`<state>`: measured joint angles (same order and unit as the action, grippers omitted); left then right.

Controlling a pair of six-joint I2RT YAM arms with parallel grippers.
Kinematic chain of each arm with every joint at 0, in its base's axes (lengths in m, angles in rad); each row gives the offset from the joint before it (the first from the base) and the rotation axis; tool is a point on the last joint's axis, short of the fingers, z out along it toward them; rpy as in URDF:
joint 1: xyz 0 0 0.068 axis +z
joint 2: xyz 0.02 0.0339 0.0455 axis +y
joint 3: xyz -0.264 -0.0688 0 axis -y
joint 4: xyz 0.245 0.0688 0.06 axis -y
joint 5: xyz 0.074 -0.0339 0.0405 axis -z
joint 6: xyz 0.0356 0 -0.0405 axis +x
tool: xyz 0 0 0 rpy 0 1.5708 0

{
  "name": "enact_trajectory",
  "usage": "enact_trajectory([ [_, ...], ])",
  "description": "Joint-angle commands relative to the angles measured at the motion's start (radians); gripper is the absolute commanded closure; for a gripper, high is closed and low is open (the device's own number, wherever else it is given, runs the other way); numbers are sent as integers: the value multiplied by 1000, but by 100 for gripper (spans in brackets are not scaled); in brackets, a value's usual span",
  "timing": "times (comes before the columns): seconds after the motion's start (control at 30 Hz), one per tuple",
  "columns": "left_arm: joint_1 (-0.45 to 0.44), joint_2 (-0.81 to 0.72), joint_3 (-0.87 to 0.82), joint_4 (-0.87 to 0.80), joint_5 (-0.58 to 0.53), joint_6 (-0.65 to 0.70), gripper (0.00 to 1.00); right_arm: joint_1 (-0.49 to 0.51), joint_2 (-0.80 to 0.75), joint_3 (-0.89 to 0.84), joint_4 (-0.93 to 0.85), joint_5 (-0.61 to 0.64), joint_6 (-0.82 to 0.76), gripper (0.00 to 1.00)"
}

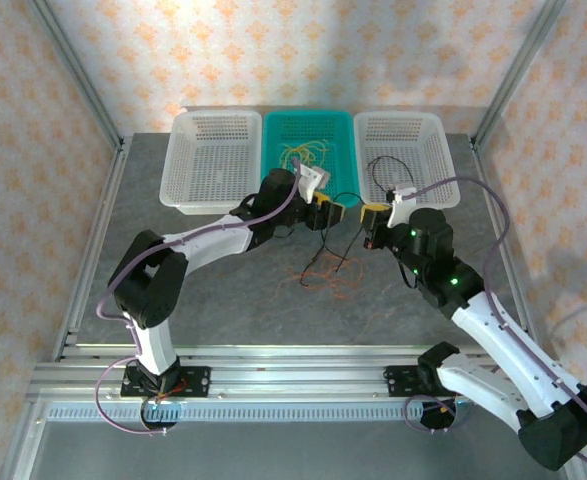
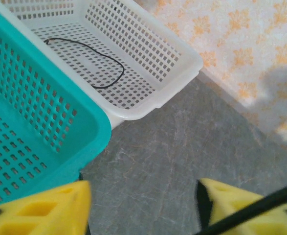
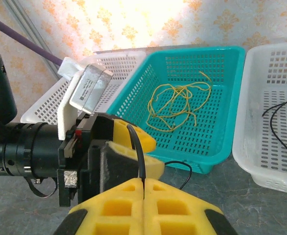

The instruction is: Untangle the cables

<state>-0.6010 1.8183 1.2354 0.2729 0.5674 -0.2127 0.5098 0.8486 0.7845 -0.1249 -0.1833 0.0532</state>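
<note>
While pinching the black cable (image 3: pixel 138 147) in the closed right hand (image 3: pixel 144 191), with left hand (image 2: pixel 143 205) parted, treat as limp and light: grip near the reddish tangle (image 1: pixel 325 271) at centre of surface (image 1: pixel 223 295).

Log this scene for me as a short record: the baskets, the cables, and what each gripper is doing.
teal basket: yellow cables inside
right white basket: loose black cable inside
table: reddish-brown cables, in front of the baskets
right gripper: shut on second black cable
left gripper: open, close to the right gripper
</note>
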Motion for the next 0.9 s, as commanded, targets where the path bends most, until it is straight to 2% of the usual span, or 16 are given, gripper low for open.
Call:
enact_trajectory([
  [0.0, 7, -3, 44, 44, 1, -9, 56, 6, -17, 30, -26, 30, -15, 100],
  [0.2, 4, -73, 15, 52, -3, -34, 89, 6, -16, 37, -55, 164, 4, 100],
  [0.43, 2, -184, 32, -16, -30, -44, 99, 6, -19, 41, -4, 109, 33, 100],
  [0.5, 3, -202, 55, -51, -46, -41, 100, 6, -20, 47, 6, 76, 31, 89],
  [0.63, 3, -239, 93, -115, -70, 2, 100, 6, -14, 90, -4, -8, 12, 56],
  [0.7, 1, -246, 123, -171, -102, 44, 100, 6, -3, 131, -41, -31, -11, 46],
  [0.87, -1, -257, 173, -286, -172, 154, 100, 6, 22, 233, -136, -24, -69, 38],
])
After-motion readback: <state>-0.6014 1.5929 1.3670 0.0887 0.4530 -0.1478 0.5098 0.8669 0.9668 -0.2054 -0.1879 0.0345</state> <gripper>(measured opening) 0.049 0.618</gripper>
